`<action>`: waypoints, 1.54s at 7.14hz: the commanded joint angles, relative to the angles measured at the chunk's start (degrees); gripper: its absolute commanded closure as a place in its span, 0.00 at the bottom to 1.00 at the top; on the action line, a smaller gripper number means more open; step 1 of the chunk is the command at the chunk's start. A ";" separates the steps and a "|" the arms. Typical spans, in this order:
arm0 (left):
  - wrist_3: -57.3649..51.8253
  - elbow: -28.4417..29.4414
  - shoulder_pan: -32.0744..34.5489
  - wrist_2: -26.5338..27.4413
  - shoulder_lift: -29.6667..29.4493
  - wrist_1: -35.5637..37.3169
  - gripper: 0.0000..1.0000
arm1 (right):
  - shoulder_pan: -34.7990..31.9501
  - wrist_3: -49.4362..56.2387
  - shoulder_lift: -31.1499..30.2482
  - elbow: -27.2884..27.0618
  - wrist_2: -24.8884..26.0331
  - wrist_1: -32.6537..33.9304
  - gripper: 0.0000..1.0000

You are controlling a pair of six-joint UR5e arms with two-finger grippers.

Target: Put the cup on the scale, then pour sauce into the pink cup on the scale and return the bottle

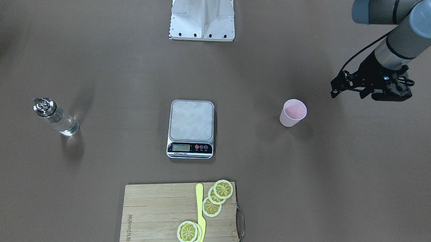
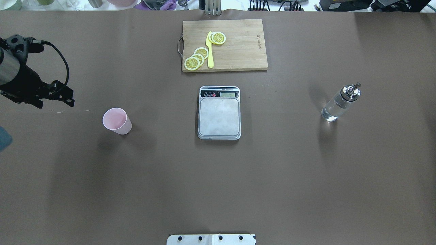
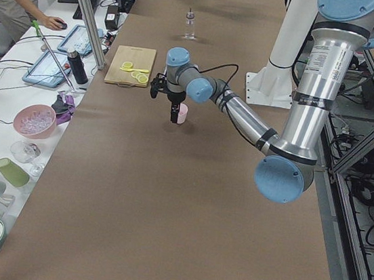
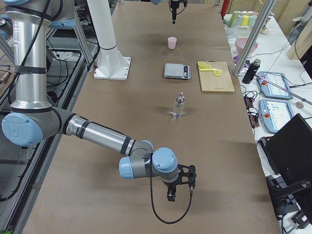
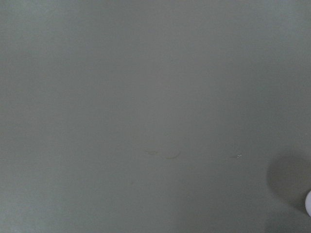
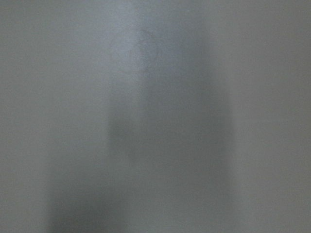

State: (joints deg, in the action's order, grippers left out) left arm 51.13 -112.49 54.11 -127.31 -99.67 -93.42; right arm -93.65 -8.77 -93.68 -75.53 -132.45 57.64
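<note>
The cup (image 2: 117,120) stands upright on the table (image 2: 218,183), mouth up and long axis vertical, just inboard of the left gripper (image 2: 56,98). It is clear of the fingers and well apart from the scale (image 2: 219,117). The bottle (image 2: 339,103) stands upright beyond the scale's other side, its pourer at the top. The left gripper's jaws are spread wide, as are those of the right gripper (image 4: 171,195), which hangs far from both.
</note>
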 commanded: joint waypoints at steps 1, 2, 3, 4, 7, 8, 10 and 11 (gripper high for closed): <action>5.61 3.83 -3.30 1.52 -3.93 -1.77 0.02 | 1.53 4.35 -0.28 0.74 -2.44 -9.26 0.00; 8.69 5.69 -5.05 2.58 -6.30 -1.77 0.03 | 1.80 4.90 -0.54 0.83 -5.50 -15.13 0.00; 8.81 6.14 -5.07 2.59 -6.85 -1.68 0.03 | 2.24 4.90 -0.89 0.83 -9.80 -18.50 0.00; 8.63 6.23 -5.07 2.59 -6.51 -1.68 0.03 | 2.59 4.90 -1.15 1.00 -13.93 -21.32 0.00; 8.19 6.85 -5.07 2.59 -6.33 -1.85 0.03 | 5.75 4.90 -1.16 1.53 -17.40 -23.19 0.00; 8.71 7.19 -5.59 2.59 -6.50 -1.94 0.04 | 6.72 4.47 -0.46 2.75 -17.23 -23.02 0.00; 8.11 8.59 -6.12 2.51 -6.68 -2.12 0.07 | 7.25 4.46 3.30 6.69 -17.22 -22.93 0.00; 8.10 9.13 -6.56 2.51 -6.85 -2.12 0.10 | 7.51 4.46 5.07 6.80 -17.22 -22.84 0.00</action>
State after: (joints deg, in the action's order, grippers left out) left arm 59.38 -104.16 48.06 -124.77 -106.33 -95.49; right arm -86.50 -4.31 -90.87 -69.76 -149.68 34.76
